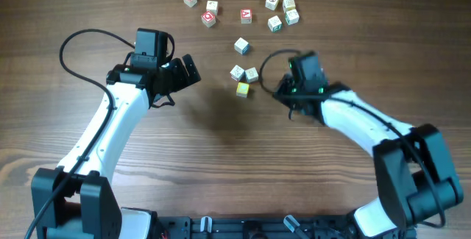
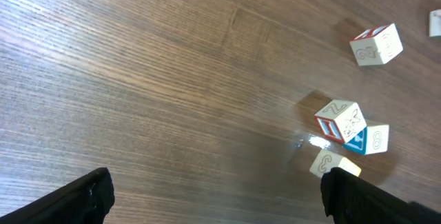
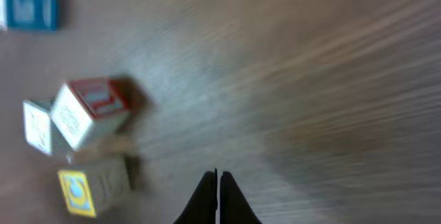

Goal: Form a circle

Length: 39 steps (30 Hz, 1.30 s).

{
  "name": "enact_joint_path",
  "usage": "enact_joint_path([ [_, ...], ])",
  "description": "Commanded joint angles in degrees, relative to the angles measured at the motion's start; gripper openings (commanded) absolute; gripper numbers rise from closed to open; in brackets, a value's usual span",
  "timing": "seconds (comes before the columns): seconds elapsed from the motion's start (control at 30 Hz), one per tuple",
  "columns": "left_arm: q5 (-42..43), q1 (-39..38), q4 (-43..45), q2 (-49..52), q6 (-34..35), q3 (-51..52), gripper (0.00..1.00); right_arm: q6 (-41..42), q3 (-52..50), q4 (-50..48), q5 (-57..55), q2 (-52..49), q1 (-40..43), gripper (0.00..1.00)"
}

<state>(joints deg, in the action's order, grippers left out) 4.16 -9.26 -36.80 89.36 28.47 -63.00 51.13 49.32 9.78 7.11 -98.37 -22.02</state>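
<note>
No circle yet: cubes (image 1: 273,2) loose along upper centre of bench (image 1: 191,158), three bunched mid-frame. Right hand (image 3: 219,182) pressed together, empty, just right of those three, probably to nudge. Left hand (image 1: 187,70) spread, idle, left of them.

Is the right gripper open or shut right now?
Shut, holding nothing: in the wrist view the right gripper has its fingers together, no gap; the letter cubes lie apart from it.
</note>
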Motion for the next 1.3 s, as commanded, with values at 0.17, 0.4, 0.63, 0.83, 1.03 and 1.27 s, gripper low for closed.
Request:
enact_joint_path([
  [0.17,-0.61,0.15,0.33,-0.07,-1.07,0.07,1.0,2.03,-15.1,-24.22,12.09,-1.77,-0.09,0.04],
  [0.4,-0.61,0.15,0.33,-0.07,-1.07,0.07,1.0,4.7,-15.21,-37.2,15.21,-12.37,-1.79,0.05],
  [0.63,-0.61,0.15,0.33,-0.07,-1.07,0.07,1.0,4.33,-15.15,-43.65,17.75,-16.09,-1.81,0.04],
  [0.83,-0.61,0.15,0.33,-0.07,-1.07,0.07,1.0,4.37,-15.15,-43.8,15.43,-16.11,-1.99,0.04],
  [1.03,-0.61,0.15,0.33,-0.07,-1.07,0.07,1.0,0.15,-15.17,-44.78,14.71,-16.57,-2.71,0.05],
  [1.27,-0.61,0.15,0.33,-0.07,-1.07,0.07,1.0,1.11,-15.15,-48.76,9.92,-16.57,-6.14,0.05],
])
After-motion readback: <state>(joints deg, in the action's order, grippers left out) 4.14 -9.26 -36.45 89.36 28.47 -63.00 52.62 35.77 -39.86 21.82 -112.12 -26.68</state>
